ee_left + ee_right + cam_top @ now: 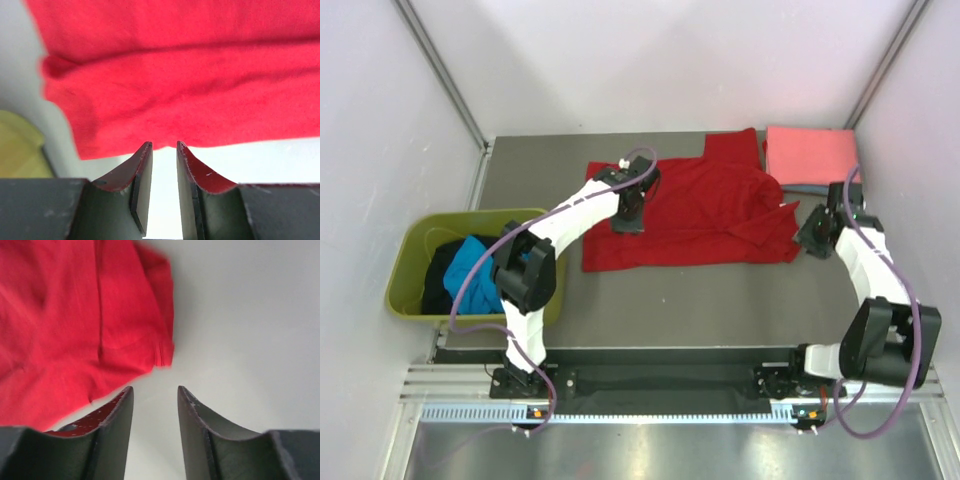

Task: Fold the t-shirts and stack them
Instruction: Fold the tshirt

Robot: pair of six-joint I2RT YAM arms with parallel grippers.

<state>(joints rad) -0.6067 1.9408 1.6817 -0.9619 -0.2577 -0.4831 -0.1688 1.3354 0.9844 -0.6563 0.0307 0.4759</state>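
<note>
A bright red t-shirt (705,212) lies spread and rumpled on the grey table. My left gripper (628,216) hovers over its left part. In the left wrist view the gripper (164,145) is open and empty, its tips at the edge of the red cloth (190,90). My right gripper (814,236) is just off the shirt's right edge. In the right wrist view it (155,388) is open and empty, and the shirt (75,330) lies to the upper left. A folded salmon-pink shirt (810,153) lies at the back right on a blue shirt (802,188).
An olive-green tub (415,300) stands on the table's left end and holds a turquoise shirt (475,270) and a black shirt (442,275). White walls close in the back and both sides. A metal rail (670,385) carries the arm bases.
</note>
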